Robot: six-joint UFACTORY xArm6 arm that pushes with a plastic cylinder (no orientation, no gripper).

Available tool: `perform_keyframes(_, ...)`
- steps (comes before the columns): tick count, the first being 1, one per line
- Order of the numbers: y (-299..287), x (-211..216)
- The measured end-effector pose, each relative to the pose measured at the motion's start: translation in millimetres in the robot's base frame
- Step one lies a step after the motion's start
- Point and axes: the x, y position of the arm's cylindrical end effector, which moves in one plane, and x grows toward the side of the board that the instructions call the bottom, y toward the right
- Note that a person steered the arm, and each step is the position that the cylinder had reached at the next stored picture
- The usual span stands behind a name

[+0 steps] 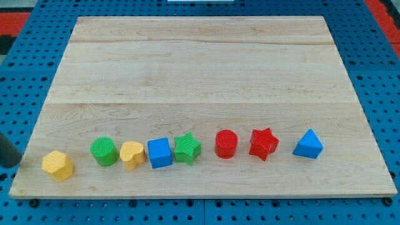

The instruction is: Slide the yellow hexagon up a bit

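The yellow hexagon (pixel 57 165) lies near the board's bottom left corner, at the left end of a row of blocks. A dark shape at the view's left edge looks like my rod, with my tip (pixel 11 164) just off the wooden board (pixel 200 69), left of the hexagon and apart from it. Right of the hexagon stands a green cylinder (pixel 104 151), with a small gap between them.
The row goes on to the right along the board's bottom: yellow heart (pixel 132 155), blue cube (pixel 159 152), green star (pixel 187 149), red cylinder (pixel 226 144), red star (pixel 263 144), blue triangle (pixel 308 144). Heart, cube and star touch or nearly touch.
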Motion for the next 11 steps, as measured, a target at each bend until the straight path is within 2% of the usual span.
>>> perform_keyframes(2,5.8,42.3)
perform_keyframes(4,53.6,19.5)
perform_keyframes(5,33.0,6.9)
perform_keyframes(7,14.1,16.9)
perform_keyframes(8,41.4,39.2)
perform_keyframes(11,62.1,34.5)
